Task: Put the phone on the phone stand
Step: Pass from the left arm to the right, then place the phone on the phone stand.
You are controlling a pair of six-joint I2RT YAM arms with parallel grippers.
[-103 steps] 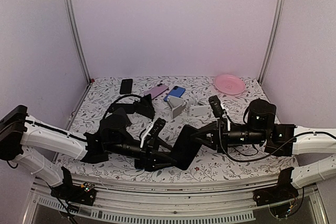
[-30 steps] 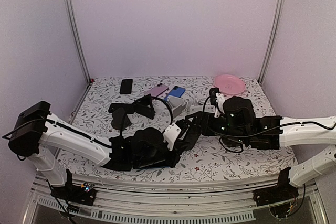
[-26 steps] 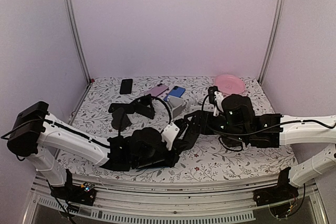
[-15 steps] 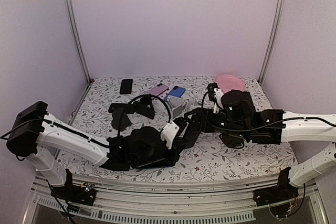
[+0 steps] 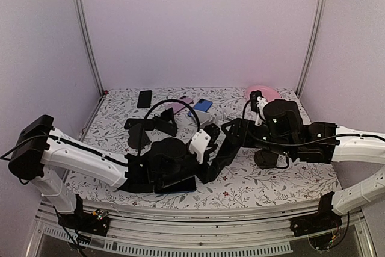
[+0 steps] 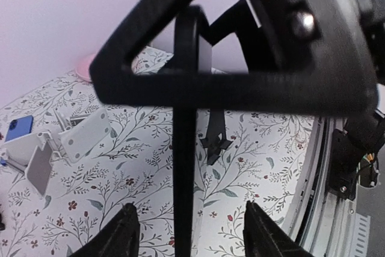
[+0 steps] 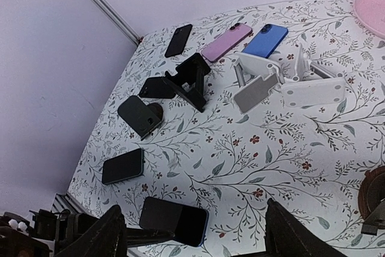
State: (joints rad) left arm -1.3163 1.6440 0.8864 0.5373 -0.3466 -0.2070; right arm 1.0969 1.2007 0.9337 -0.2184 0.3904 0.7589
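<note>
Left arm lies low, stretched from the left edge in toward centre, wrist turned to the right; left gripper has its fingers spread apart; right arm comes in from the right, forearm near level, wrist raised above it; right gripper jaws stand wide; the two grippers sit close together near centre, facing each other.

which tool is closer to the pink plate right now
Right. The right tool is just left of the pink plate, a bit toward the near edge; the left tool sits farther left and closer to that edge.
</note>
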